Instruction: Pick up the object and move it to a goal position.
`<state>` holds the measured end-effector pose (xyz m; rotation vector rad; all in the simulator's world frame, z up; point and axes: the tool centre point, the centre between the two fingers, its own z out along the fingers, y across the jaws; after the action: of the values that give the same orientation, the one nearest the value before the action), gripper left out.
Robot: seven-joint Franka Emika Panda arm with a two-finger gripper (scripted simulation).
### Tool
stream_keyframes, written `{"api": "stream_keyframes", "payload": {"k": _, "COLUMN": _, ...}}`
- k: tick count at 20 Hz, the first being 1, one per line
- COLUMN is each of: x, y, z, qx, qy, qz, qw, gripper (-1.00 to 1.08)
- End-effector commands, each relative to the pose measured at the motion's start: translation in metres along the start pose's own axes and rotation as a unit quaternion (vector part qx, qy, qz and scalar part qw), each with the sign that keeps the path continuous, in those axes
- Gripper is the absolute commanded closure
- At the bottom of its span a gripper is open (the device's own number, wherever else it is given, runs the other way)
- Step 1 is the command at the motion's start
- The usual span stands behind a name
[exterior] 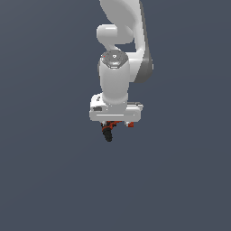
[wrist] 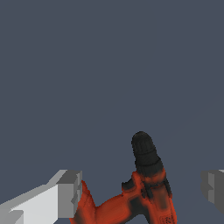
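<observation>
A flat, dark slate-blue background fills both pictures, with no edge, seam or shadow to mark a surface.

In the exterior view the white arm [exterior: 121,54] comes down from the top of the picture and ends in the hand [exterior: 116,124], which points straight down near the middle. Just under the hand's pale body sits the object [exterior: 108,132], a small black piece with red-orange parts. Its black tip hangs below the hand toward the exterior view's left, and a bit of red-orange shows under the hand toward the exterior view's right. The fingers themselves are too small to make out here.

In the wrist view the object [wrist: 146,186] appears as a small power drill: a black rounded chuck on a red-orange body with dark patches, and a red-orange handle running toward one finger [wrist: 65,194]. That pale finger with its grey pad is by the end of the handle. The other finger [wrist: 213,189] stands apart from the drill, with background between them. The hand is spread wide, not clamped on the drill.
</observation>
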<state>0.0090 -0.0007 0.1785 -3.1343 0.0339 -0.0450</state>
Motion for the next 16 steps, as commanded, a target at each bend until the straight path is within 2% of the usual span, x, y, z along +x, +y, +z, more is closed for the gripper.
{"api": "stream_keyframes", "payload": {"k": 1, "x": 0.0, "y": 0.0, "z": 0.0, "qx": 0.0, "qy": 0.0, "qz": 0.0, "qw": 1.0, "gripper": -0.6}}
{"api": "stream_keyframes", "payload": {"k": 10, "x": 0.001, "y": 0.011, "z": -0.001, "qx": -0.006, "qy": 0.004, "qz": 0.0, "qw": 1.0, "gripper": -0.6}}
{"api": "stream_keyframes", "payload": {"k": 16, "x": -0.002, "y": 0.015, "z": 0.014, "qx": -0.009, "qy": 0.0, "qz": -0.017, "qw": 0.9998, "gripper": -0.6}}
